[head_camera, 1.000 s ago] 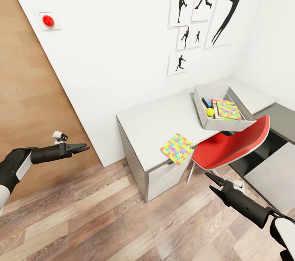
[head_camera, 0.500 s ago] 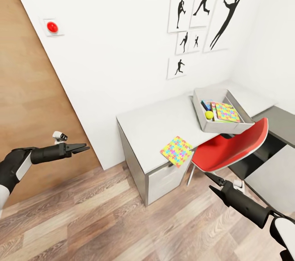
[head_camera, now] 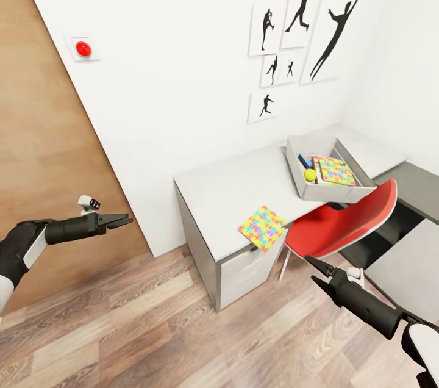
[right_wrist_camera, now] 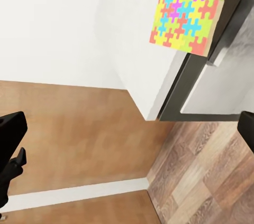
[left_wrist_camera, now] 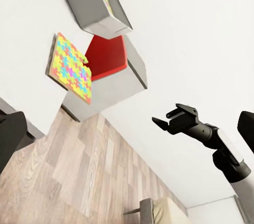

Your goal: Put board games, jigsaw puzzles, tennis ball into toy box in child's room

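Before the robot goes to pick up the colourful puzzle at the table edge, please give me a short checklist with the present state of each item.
1. Colourful jigsaw puzzle box free on the pale grey table, overhanging its front edge: ok.
2. Left gripper empty: ok.
3. Right gripper empty: ok.
4. Either gripper near the puzzle: not ok.
5. Grey toy box open-topped: ok.
6. Red chair clear of the toy box: cannot tell.

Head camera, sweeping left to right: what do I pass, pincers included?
Left pincer → red wall button is further up the wall at about the same place, so leave it out → jigsaw puzzle at the table's front edge → right pincer → toy box → red chair.
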{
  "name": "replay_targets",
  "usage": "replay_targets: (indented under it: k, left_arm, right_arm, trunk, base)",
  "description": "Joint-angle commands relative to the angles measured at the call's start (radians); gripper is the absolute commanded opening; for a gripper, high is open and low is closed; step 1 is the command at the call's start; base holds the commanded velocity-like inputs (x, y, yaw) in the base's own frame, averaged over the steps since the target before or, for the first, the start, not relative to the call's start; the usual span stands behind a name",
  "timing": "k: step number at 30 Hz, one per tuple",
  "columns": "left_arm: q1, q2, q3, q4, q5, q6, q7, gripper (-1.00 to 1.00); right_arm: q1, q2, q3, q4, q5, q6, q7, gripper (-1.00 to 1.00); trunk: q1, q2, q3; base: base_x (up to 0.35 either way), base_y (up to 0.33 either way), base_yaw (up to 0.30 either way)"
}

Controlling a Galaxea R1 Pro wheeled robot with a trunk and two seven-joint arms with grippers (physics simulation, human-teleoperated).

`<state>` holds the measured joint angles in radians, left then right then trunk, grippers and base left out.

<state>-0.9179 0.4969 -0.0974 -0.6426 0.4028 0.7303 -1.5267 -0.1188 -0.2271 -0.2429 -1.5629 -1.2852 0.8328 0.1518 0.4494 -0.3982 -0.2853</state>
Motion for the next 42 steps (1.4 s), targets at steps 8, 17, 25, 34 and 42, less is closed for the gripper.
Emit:
replay_targets:
  k: [8,17,25,34,42]
  left_arm:
    - [-0.001,0.002,-0.006,0.001,0.005,0.011,-0.003,1.00]
    - [-0.001,0.003,-0.005,0.001,0.005,0.011,-0.003,1.00]
    - [0.002,0.002,-0.007,0.001,0.005,0.011,-0.003,1.00]
    - [0.003,0.002,-0.006,0.001,0.005,0.011,-0.003,1.00]
    - [0.004,0.002,-0.006,0.001,0.006,0.011,-0.003,1.00]
  right_arm:
    - [-0.001,0.000,-0.001,0.000,0.006,0.005,0.006,1.00]
    - [-0.001,0.000,-0.001,-0.002,0.006,0.005,0.006,1.00]
    - [-0.001,0.000,0.000,-0.002,0.006,0.005,0.006,1.00]
    - [-0.001,0.000,-0.001,-0.003,0.006,0.005,0.006,1.00]
    - [-0.001,0.000,-0.001,-0.004,0.006,0.005,0.006,1.00]
  trunk:
    - [0.001,-0.002,0.012]
    - [0.001,-0.002,0.027]
    - [0.001,-0.002,0.040]
    - [0.001,-0.002,0.055]
    - [0.001,-0.002,0.068]
  base:
    - [0.000,0.000,0.000]
    - [0.000,0.000,0.000]
    - [0.000,0.000,0.000]
    - [0.000,0.000,0.000]
    - [0.000,-0.045,0.000]
